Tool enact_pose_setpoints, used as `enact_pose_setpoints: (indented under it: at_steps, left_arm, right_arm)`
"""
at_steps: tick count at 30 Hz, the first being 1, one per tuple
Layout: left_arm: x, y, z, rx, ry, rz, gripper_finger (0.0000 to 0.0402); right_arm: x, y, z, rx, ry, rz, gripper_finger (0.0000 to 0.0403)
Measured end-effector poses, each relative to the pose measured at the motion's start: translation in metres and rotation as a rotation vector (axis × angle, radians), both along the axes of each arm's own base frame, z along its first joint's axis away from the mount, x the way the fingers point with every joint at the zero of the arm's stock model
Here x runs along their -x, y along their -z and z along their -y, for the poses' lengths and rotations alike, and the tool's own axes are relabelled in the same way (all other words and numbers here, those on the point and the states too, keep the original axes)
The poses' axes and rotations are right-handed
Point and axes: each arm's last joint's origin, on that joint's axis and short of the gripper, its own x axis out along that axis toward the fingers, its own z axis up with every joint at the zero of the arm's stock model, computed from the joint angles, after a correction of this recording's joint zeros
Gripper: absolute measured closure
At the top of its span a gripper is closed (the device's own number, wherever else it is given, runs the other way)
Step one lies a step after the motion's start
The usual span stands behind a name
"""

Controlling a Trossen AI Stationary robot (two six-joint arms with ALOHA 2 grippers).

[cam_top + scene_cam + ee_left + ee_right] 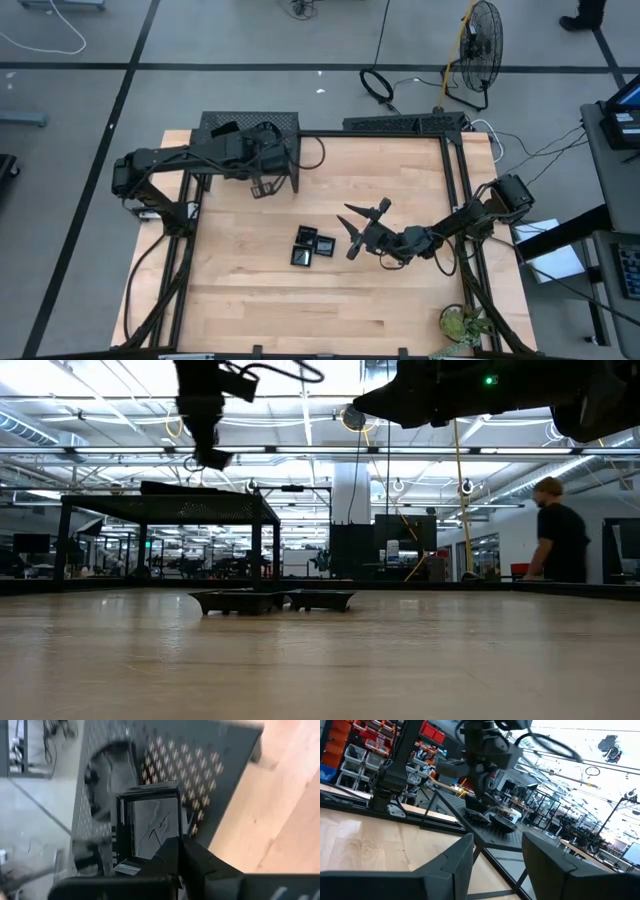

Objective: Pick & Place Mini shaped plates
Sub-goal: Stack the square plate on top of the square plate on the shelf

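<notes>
Left gripper point(262, 186) is clamped on a small glossy black square plate point(150, 827), holding it in the air at the near edge of the large black perforated metal rack point(215, 123) in the table's far left corner. Other black dishes point(485, 817) already sit on the rack top, and three more small black plates point(313, 245) lie together on the wooden table point(400, 300) near its middle. Right gripper point(358, 222) hovers just right of those three, fingers spread and empty. Judging by this, the carry step is under way. Next, the held plate needs moving farther over the rack top, lowering onto a free spot, then releasing.
</notes>
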Motion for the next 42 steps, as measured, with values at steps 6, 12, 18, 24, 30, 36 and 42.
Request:
enact_pose_setpoints:
  at_steps: [6, 12, 18, 24, 30, 36, 42]
  left_arm:
    - [0.006, 0.006, 0.001, 0.015, -0.032, -0.057, 0.0379]
    - [0.007, 0.015, 0.000, 0.048, -0.019, -0.093, 0.0395]
    - [0.009, 0.021, -0.003, 0.076, -0.005, -0.120, 0.0381]
    - [0.008, 0.024, -0.006, 0.078, 0.017, -0.125, 0.0389]
    - [0.009, 0.024, -0.009, 0.078, 0.011, -0.129, 0.0380]
    - [0.009, 0.024, -0.009, 0.040, -0.005, -0.130, 0.0316]
    - [0.010, 0.023, -0.011, -0.041, -0.025, -0.146, 0.0275]
  right_arm:
    - [0.000, 0.000, 0.000, 0.007, 0.001, -0.004, 0.0248]
    - [0.000, 0.000, 0.000, 0.007, 0.001, -0.004, 0.0248]
    - [0.000, 0.000, 0.000, 0.012, 0.003, -0.008, 0.0248]
    - [0.000, 0.000, 0.000, 0.012, 0.003, -0.008, 0.0248]
    - [0.000, 0.000, 0.000, 0.012, 0.003, -0.008, 0.0248]
    - [0.000, 0.000, 0.000, 0.013, 0.003, -0.008, 0.0248]
    - [0.000, 0.000, 0.000, 0.012, 0.003, -0.008, 0.0248]
